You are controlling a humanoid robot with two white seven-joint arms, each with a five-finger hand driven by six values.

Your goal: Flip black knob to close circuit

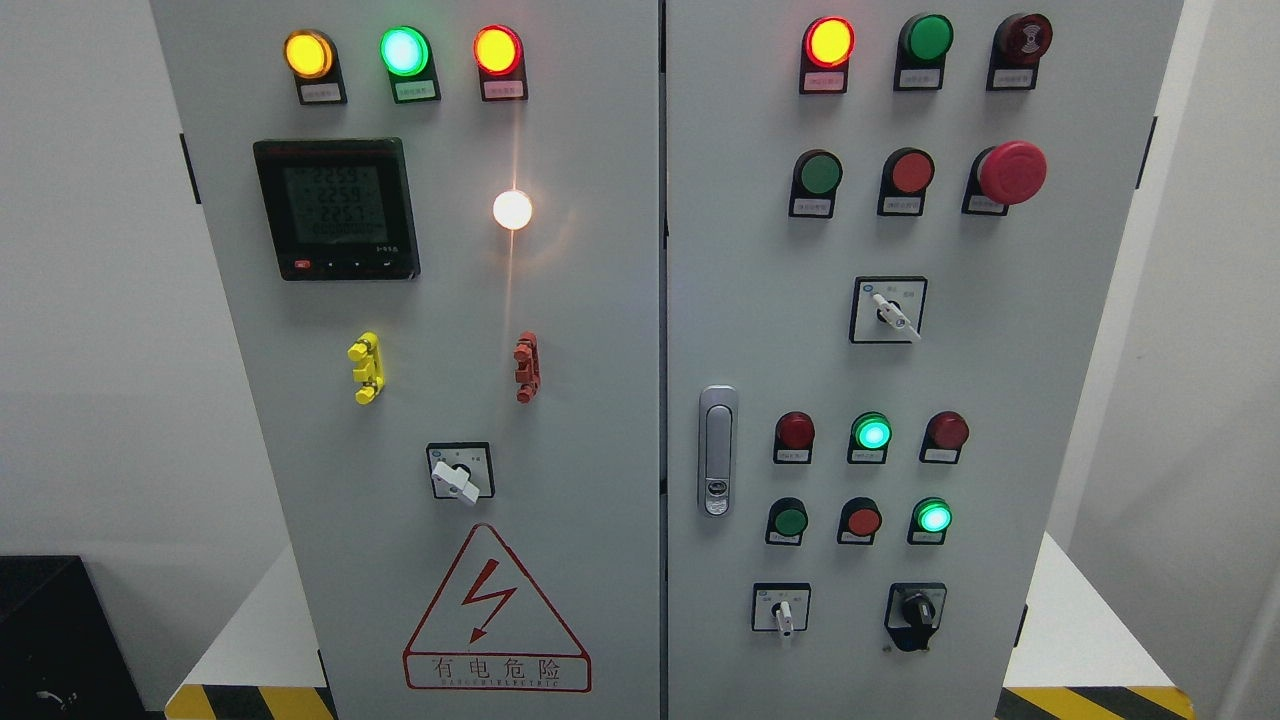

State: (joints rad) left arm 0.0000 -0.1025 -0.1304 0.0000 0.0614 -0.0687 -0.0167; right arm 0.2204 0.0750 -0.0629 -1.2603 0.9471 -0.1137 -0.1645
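- Neither robot hand in frame; finger state cannot be told, and no hand-relative placement possible.
- Small label plates under the lamps and buttons too small to read.
- Digital meter (336, 208) on left door: faint rows of digits, not reliably legible.
- Cabinet (600, 420) cut off at top and bottom edges.
- Black knob (915, 612) low on right door, bottom row, right of a white-handled selector (782, 610).
- Warning triangle (496, 610) with red lightning bolt, low on left door, reading "有电危险".
- Door latch (717, 450) at right door's left edge.
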